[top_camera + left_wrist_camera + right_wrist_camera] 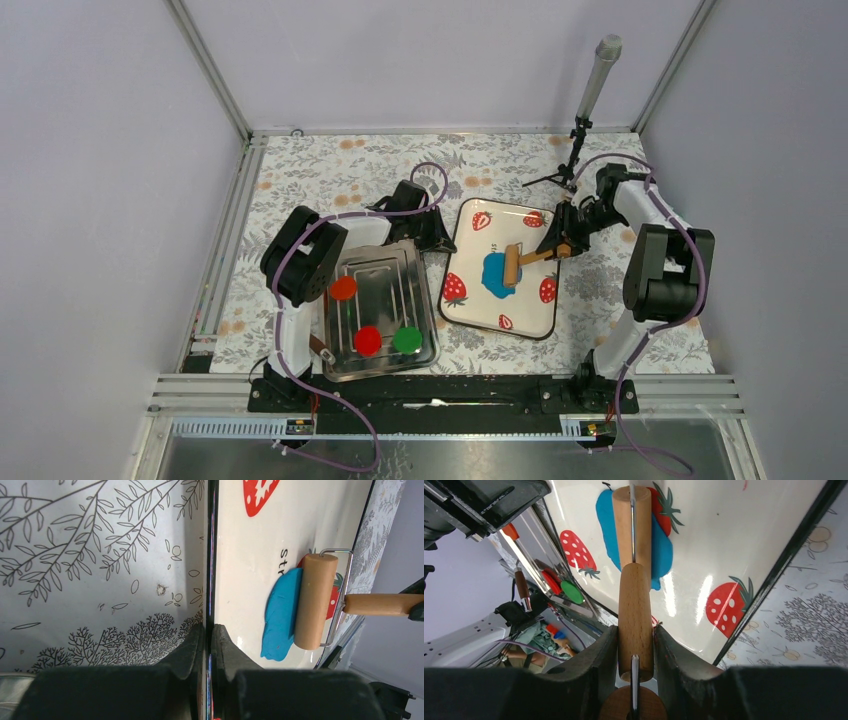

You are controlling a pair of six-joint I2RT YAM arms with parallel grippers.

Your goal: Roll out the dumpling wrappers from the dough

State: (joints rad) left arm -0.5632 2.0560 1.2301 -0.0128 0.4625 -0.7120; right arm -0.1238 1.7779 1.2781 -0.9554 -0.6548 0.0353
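- Floral-patterned cloth covers the table point(300, 170), with pale walls and a metal frame around it.
- My right gripper point(635, 635) is clamped on the wooden handle of the roller point(512, 265), squeezing it from both sides.
- Just beyond that gripper, the roller's wooden drum lies across the dough point(493, 275) and touches it.
- The dough is a flattened blue patch with a ragged edge. In the right wrist view it shows on both sides of the drum.
- It lies near the middle of the strawberry tray point(480, 305), ahead of and below my right gripper.
- My left gripper point(209, 630) is pinched narrow on the strawberry tray's dark rim, which runs straight through its grip.
- From that gripper, the dough and roller lie ahead and off to one side, well inside the tray.
- Beside my left gripper, on the side toward my bases, sits a metal tray point(385, 262).
- It holds an orange disc point(343, 288), a red disc point(368, 340) and a green disc point(406, 339), each apart from the others.
- Past my right gripper, at the table's far edge, a microphone point(598, 70) stands on a small tripod.
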